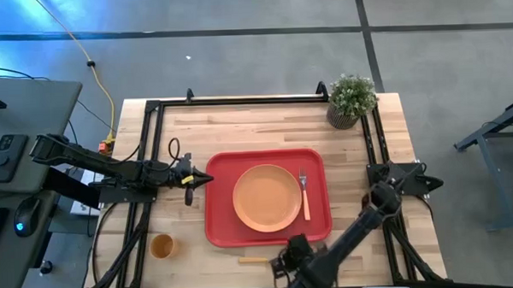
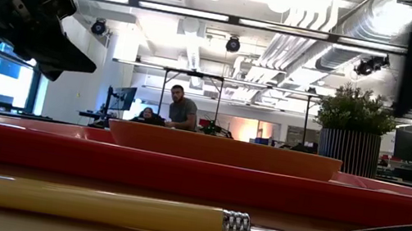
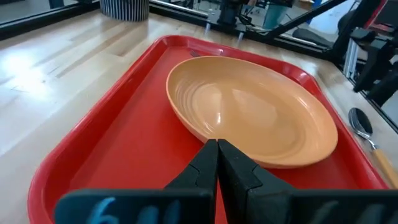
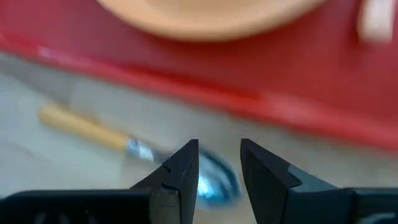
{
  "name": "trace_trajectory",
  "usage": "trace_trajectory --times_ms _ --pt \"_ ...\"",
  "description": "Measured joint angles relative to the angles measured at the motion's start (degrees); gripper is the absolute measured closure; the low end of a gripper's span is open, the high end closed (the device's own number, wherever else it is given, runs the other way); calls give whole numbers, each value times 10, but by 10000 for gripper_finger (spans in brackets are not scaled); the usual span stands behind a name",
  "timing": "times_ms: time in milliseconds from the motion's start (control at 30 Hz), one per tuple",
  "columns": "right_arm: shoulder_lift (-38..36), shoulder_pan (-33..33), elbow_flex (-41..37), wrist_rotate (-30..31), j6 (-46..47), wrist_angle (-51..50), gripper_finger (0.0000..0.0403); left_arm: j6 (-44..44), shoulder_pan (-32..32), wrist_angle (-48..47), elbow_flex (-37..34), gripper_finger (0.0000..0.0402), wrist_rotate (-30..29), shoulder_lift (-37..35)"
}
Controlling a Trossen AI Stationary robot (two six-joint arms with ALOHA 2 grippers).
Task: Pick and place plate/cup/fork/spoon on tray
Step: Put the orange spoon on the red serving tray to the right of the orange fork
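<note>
The red tray [image 1: 221,222] lies mid-table. The orange plate [image 1: 267,197] and the fork [image 1: 304,194], to the plate's right, lie flat on it. The orange cup [image 1: 162,246] stands on the table, left of the tray's near corner. The spoon [image 2: 84,202] lies on the table along the tray's near rim, its handle [image 1: 254,260] pointing left. My right gripper [image 4: 219,152] is open just above the spoon's bowl [image 4: 217,182], one finger on either side; I see no touch. My left gripper [image 3: 217,149] is shut and empty over the tray's left rim [image 1: 205,177], pointing at the plate.
A potted green plant [image 1: 351,100] stands at the table's far right corner. Black frame rails run along the left, far and right edges of the table. Bare wood lies left of the tray and beyond it. People show in the room beyond the table, in the low view.
</note>
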Motion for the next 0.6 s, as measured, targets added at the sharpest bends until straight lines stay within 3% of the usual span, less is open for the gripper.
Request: trace_trajectory --times_ms 133,333,600 --pt "0 22 0 -24 32 -4 292 18 0 0 0 401 0 0" --pt "-4 24 0 -107 12 -30 292 23 0 0 0 401 -1 0" --pt "-29 -6 1 -94 -35 -34 292 23 0 -1 0 401 -4 0"
